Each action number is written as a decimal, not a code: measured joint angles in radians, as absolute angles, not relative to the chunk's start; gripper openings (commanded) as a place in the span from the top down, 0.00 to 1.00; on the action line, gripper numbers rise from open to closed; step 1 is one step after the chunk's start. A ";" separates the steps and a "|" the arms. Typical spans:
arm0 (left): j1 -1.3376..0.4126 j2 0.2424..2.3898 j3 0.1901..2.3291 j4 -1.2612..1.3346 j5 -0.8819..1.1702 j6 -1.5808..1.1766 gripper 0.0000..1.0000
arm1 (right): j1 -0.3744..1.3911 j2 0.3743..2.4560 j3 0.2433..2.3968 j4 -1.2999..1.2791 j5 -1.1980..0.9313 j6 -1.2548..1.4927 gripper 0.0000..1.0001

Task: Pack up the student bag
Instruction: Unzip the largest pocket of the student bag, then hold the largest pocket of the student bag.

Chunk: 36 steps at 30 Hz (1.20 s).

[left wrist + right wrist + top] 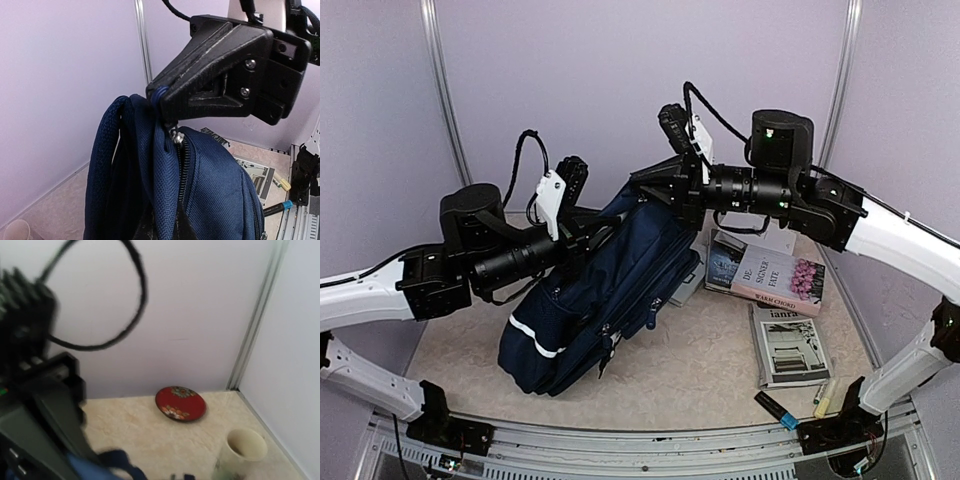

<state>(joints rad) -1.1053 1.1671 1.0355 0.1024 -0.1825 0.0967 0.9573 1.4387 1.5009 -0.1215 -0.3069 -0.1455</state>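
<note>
Two grippers are seen at the large dark navy fabric backpack (620,290), mid-frame: the right gripper (650,190) is clamped on its top loop; the left gripper (592,238) is closed, its catch hidden. The backpack's long axis runs lower left to upper right

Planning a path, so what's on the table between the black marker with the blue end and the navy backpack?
Nothing; the top view shows bare table between the marker and the student bag.
</note>
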 measured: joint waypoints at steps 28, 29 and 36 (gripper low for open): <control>-0.895 0.807 0.778 0.117 0.066 0.003 0.21 | 0.567 1.289 1.417 -0.120 -0.431 0.086 1.00; -0.891 0.809 0.778 0.094 0.080 -0.001 0.14 | 0.580 1.304 1.439 -0.123 -0.422 0.083 1.00; -0.910 0.850 0.925 -0.070 0.182 0.046 0.01 | 0.761 1.404 1.584 -0.142 -0.390 0.021 1.00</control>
<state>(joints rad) -0.9104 0.8501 0.9245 -0.0704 0.1818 0.0460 0.7612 1.4040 1.5845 -0.1425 -0.3897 0.0208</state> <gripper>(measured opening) 0.986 0.016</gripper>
